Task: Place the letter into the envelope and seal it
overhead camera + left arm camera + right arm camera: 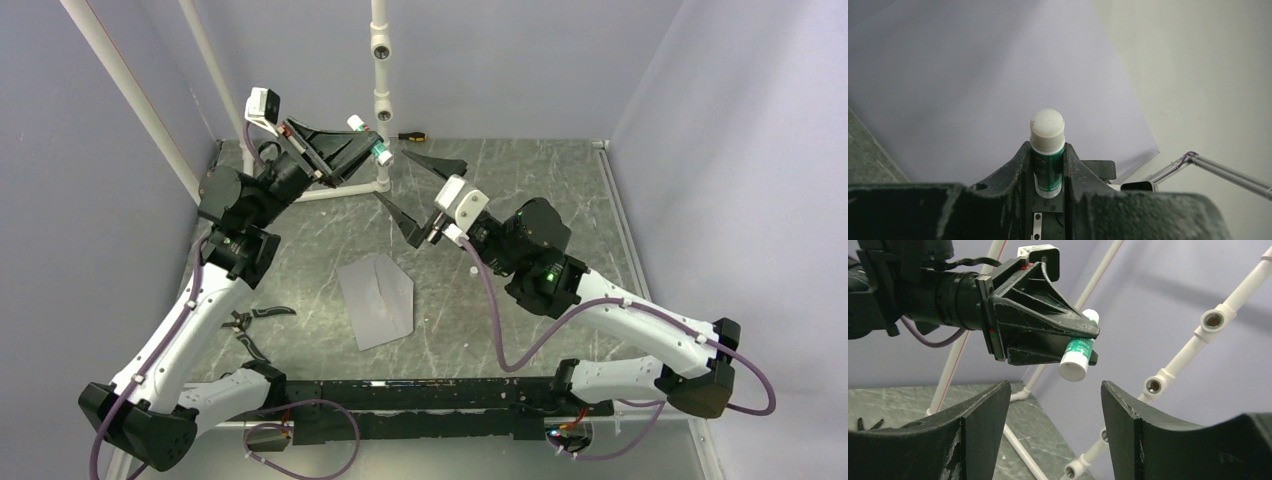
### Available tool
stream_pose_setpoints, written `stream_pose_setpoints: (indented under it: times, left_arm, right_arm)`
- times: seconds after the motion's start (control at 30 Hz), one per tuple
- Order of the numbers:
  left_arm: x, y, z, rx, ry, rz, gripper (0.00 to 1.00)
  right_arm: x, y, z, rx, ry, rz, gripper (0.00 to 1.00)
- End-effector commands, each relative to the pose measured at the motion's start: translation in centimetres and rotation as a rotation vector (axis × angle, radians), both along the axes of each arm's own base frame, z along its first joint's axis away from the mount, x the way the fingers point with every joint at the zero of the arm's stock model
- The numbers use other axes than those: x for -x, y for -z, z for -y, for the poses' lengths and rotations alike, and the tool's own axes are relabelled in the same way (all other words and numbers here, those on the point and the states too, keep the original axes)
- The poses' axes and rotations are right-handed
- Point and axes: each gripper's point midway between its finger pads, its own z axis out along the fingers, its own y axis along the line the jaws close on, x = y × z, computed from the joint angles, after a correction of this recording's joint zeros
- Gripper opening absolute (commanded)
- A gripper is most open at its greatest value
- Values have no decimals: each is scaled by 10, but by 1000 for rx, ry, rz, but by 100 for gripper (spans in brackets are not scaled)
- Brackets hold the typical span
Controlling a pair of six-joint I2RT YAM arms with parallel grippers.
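The grey envelope [378, 298] lies flat on the table between the two arms. The tan-orange letter is not in view. My left gripper [370, 140] is raised near the back of the table and shut on a green glue stick [381, 153] with white ends. In the left wrist view the glue stick [1047, 127] stands between the fingers [1047, 148]. My right gripper [388, 173] is open and empty just below and right of the stick. In the right wrist view the glue stick [1079, 355] hangs above the open gripper [1055, 390], apart from it.
A white pipe frame [380, 60] stands at the back, right behind both grippers. A screwdriver [410, 134] lies by the back wall. Black-handled pliers [250, 325] lie at the left near the left arm. Pale lavender walls close in the table.
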Motion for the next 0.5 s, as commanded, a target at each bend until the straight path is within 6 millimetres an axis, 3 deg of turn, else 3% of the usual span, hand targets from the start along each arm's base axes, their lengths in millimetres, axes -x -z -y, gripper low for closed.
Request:
stream_pose_setpoints:
  times: [0.0,0.2,0.47]
  left_arm:
    - [4,-11,-6,38,-11,-7,2]
    - [3,-7,-8,57,-13,-29,2]
    - [3,-1,-9,60,-15,-44,2]
  right_arm:
    - [-2,-45,23,-130,85,75,69]
    - [-8,-48,16,-143,96,78,55]
    - [-18,-44,-2,-121,99,61,54]
